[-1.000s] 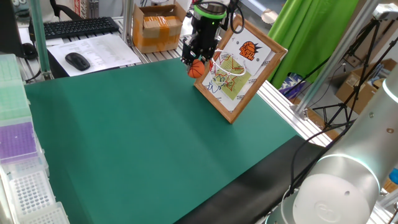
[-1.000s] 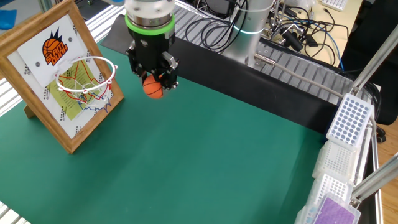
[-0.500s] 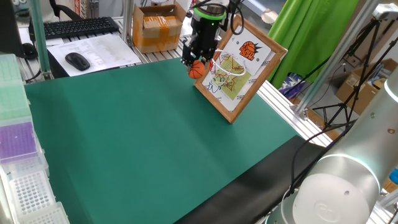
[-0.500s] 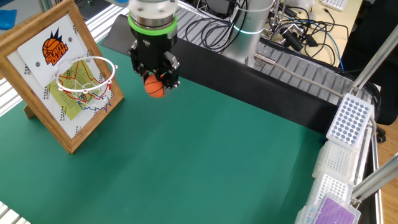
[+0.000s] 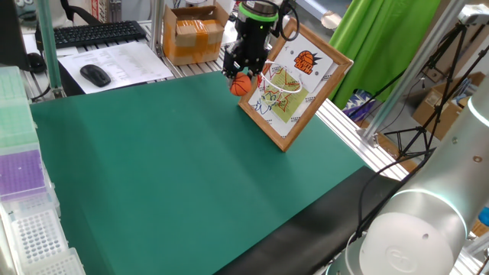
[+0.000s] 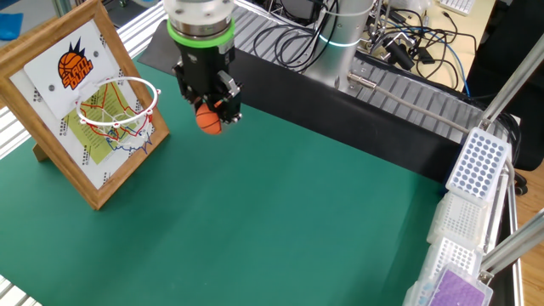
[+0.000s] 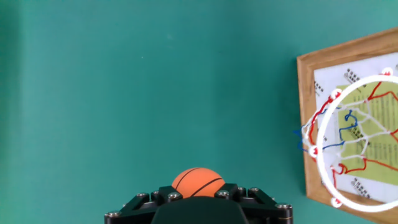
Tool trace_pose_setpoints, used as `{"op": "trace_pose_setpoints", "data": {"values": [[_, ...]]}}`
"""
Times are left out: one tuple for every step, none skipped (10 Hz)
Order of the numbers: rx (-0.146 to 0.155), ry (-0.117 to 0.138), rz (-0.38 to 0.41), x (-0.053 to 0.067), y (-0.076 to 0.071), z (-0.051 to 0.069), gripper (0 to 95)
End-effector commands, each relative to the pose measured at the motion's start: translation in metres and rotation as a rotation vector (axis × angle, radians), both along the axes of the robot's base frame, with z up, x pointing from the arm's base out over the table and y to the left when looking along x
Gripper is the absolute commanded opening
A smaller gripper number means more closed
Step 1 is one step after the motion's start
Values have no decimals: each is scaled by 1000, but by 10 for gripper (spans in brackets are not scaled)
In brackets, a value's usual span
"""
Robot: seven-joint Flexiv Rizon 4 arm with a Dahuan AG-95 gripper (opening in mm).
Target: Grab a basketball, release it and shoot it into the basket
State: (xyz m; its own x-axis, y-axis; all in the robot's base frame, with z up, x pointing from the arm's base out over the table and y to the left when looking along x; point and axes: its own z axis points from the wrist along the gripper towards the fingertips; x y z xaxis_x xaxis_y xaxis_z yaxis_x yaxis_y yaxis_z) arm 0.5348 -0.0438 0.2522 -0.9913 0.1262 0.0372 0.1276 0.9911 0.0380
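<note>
My gripper (image 5: pixel 241 76) is shut on the small orange basketball (image 5: pixel 241 84) and holds it in the air above the green mat. The ball also shows in the other fixed view (image 6: pixel 209 119) and in the hand view (image 7: pixel 197 182), gripped between the black fingers. The basket (image 6: pixel 118 101), a white-rimmed hoop with red, white and blue net, is fixed to the wood-framed backboard (image 6: pixel 51 51). The hoop (image 5: pixel 283 79) is just beside the gripper, a short gap apart. In the hand view the hoop (image 7: pixel 357 143) lies to the right of the ball.
A brown cardboard box (image 5: pixel 193 32), keyboard (image 5: pixel 90 33) and mouse (image 5: pixel 95 74) sit behind the mat. Pipette tip racks (image 5: pixel 23 176) stand at the mat's left edge; they also show in the other fixed view (image 6: pixel 476 166). Cables (image 6: pixel 374 38) lie behind the arm.
The gripper with the ball has not moved. The ball stays gripped.
</note>
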Motion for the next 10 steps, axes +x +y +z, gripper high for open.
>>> {"op": "trace_pose_setpoints", "data": {"values": [[-19, -2, -65, 1, 0, 0, 0], [-32, -1, -70, 1, 0, 0, 0], [-38, 4, -61, 1, 0, 0, 190], [-40, 6, -50, 1, -3, 5, 190], [-47, 8, -35, 1, -10, 11, 190], [-61, 11, -14, 1, -17, 15, 190], [-72, 16, 14, 4, -29, 16, 190], [-75, 15, 24, 6, -36, 16, 190], [-86, 13, 37, 7, -43, 16, 190], [-101, 12, 60, 9, -52, 19, 190]]}}
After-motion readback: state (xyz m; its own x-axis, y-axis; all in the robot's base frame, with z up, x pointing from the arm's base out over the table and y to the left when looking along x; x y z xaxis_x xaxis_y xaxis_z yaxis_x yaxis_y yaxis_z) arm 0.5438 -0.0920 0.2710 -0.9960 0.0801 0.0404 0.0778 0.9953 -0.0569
